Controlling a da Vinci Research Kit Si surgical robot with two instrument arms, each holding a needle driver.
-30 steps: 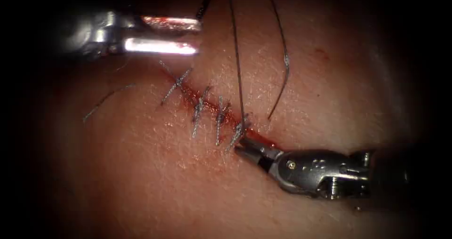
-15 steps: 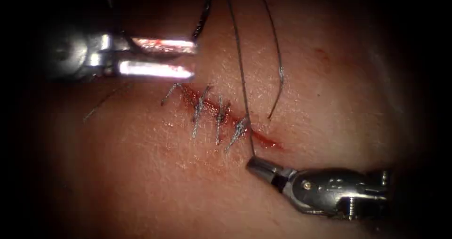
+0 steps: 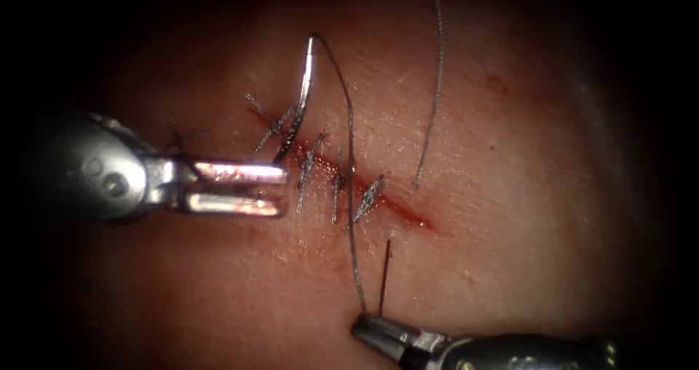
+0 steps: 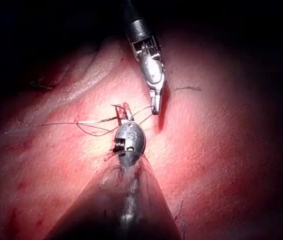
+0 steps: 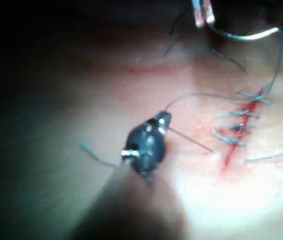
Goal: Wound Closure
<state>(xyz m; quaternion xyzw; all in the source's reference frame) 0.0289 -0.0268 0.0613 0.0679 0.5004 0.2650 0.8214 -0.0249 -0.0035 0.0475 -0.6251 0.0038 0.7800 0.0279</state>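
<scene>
Needle [image 3: 300, 108] in left tool [image 3: 280, 184], right tool [image 3: 364, 325] gripping thread [image 3: 349, 195]

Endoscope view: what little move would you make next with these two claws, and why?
Probably the right claw should ease its thread slightly farther from the cut, taking up slack. That thread arcs loosely across the stitches up to the needle, which the left claw holds near one end, apparently above the tissue.

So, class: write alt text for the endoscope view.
The left tool holds the curved needle near one end, clear of the tissue, over the stitched cut. The right tool, below the cut, grips the thread running from the needle.
</scene>
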